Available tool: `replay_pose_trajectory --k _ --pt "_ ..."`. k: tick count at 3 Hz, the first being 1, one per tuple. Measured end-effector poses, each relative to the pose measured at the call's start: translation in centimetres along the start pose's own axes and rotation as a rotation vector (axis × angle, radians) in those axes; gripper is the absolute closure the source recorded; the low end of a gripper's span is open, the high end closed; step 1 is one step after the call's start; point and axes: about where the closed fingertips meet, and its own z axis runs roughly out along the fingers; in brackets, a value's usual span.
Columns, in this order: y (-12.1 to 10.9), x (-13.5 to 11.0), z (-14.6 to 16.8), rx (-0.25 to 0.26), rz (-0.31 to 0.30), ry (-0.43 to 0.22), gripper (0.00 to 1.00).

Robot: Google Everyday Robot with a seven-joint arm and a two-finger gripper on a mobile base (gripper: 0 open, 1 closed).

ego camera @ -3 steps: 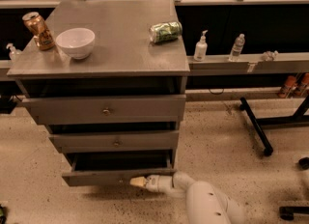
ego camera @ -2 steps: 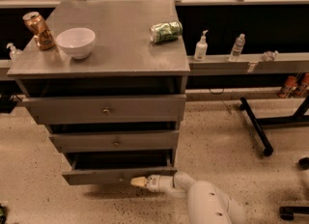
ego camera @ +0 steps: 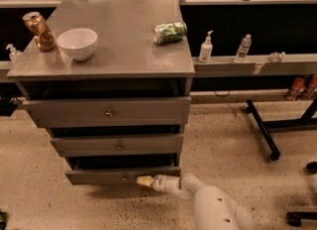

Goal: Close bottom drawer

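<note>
The grey cabinet has three drawers. The bottom drawer is the lowest, slim front panel; it stands pulled out a little, with a dark gap above it. My gripper reaches in from the lower right on a white arm. Its pale tip touches the bottom drawer's front panel near the centre, just to the right of the knob. The middle drawer and top drawer sit above.
On the cabinet top stand a white bowl, an orange can and a green can lying on its side. Bottles stand on a ledge to the right. A black stand leg lies on the speckled floor.
</note>
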Motion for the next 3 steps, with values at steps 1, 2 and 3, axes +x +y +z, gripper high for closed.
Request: replay_pose_trajectory --k 1,2,3 --pt "0.7 -4.3 -0.7 -0.003 -0.011 -0.048 1.0" --pt "0.8 -4.0 -0.7 -0.003 -0.011 -0.048 1.0" --pt "0.9 -6.4 -0.8 -0.011 -0.014 -0.072 1.0"
